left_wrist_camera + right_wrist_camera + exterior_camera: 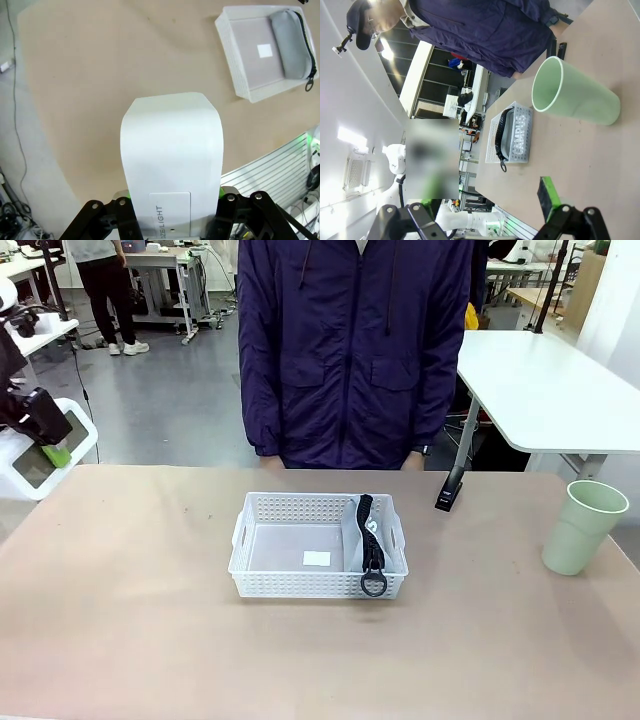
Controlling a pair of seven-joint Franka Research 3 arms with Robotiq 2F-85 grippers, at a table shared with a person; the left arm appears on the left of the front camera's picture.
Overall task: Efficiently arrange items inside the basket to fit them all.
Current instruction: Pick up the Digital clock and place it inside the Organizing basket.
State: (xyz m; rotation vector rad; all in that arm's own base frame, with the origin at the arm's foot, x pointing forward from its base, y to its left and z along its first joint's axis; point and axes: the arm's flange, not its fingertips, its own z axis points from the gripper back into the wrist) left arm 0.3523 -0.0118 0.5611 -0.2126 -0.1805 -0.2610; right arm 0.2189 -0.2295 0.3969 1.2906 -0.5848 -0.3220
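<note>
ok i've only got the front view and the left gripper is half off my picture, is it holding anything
Observer: Yes, the left gripper is shut on a white digital alarm clock, gripped at its labelled end.
Operator: and the right one
Observer: The right gripper is open and empty, with the pale green cup ahead of it on the table.
Operator: any print on the grey fabric pouch in the white plastic lattice basket
Observer: Yes, its side reads CAMPUS.

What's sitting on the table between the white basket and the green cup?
Nothing directly: the front view shows bare table between the basket and cup. The black stapler lies farther back, nearer the person.
</note>
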